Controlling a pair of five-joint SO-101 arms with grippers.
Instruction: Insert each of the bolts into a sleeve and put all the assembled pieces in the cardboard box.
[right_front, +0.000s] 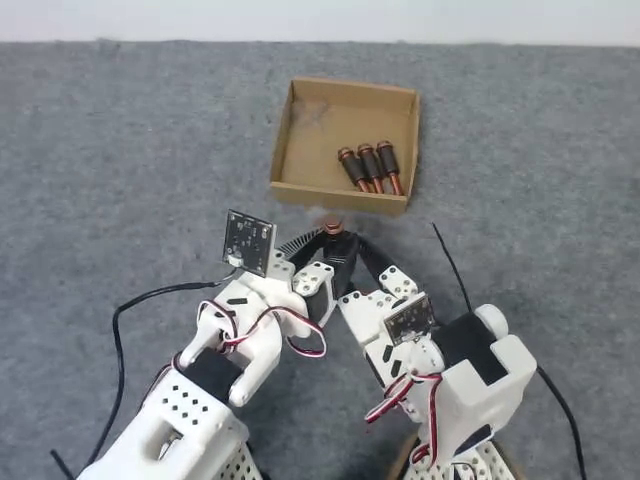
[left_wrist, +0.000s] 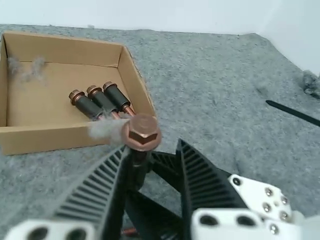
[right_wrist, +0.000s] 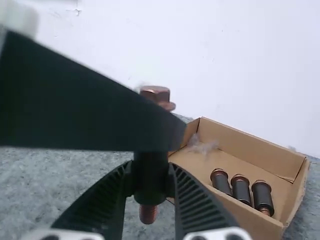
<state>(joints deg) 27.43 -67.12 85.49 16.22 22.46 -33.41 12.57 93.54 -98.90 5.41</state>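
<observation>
Bolt (left_wrist: 142, 134) shank probably within sleeve (right_wrist: 149, 181)

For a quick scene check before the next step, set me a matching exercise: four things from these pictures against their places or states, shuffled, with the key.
Things:
1. assembled pieces
2. sleeve
3. bolt head
4. cardboard box

Places or states:
A. open-topped, standing on the grey carpet
B. clamped in the right pincer
C. lying side by side inside the box
D. copper, sticking up above the sleeve

Pairs: 1-C, 2-B, 3-D, 4-A.
</observation>
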